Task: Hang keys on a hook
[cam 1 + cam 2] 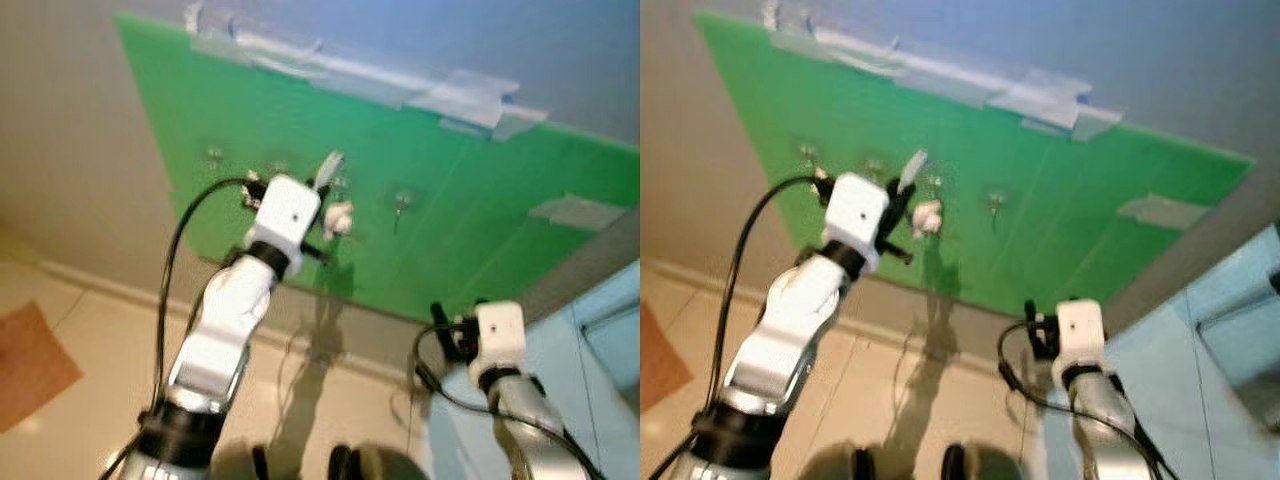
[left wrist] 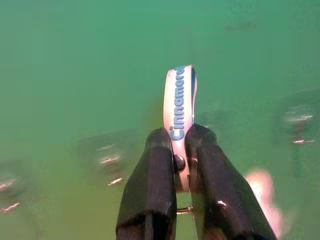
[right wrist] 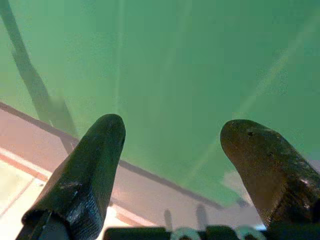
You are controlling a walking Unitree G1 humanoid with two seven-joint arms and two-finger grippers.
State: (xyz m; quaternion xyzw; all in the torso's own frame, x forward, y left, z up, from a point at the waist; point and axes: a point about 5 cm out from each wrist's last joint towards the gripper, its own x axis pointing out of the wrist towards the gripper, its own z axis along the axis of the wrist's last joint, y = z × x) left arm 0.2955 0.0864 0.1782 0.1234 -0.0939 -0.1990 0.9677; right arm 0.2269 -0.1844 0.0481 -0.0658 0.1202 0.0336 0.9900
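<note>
**Key tag held up against the green board, left claw clamped**

A green board [image 1: 460,210] is seen taped to a grey wall [image 1: 560,50], strips of pale tape [image 1: 460,98] running along its upper edge and one more patch at about 3 o'clock on the board. A row of small clear hooks [image 1: 402,203] is fixed across the board's middle; their shapes are blurred.

The left arm is raised toward the board, its white wrist housing at about 10 o'clock from the frame centre in the left eye view. The left claw [image 2: 181,145] is clamped on the keys [image 2: 180,107]: in the left wrist view a white strap tag with blue lettering is pinched between the two black fingers [image 2: 150,185] and stands up past their tips, close before the green surface. A small metal ring is glimpsed below the grip. In the head views the tag [image 1: 329,168] is seen tilted up at 1 o'clock from the wrist, just beside one hook, with a pale pinkish charm [image 1: 339,217] hanging beneath it. Whether the tag touches a hook cannot be told.

The right claw [image 3: 172,135] is held low at about 5 o'clock, fingers spread well apart and holding nothing, facing the board's lower edge and the floor [image 1: 90,330] of pale tiles.
</note>
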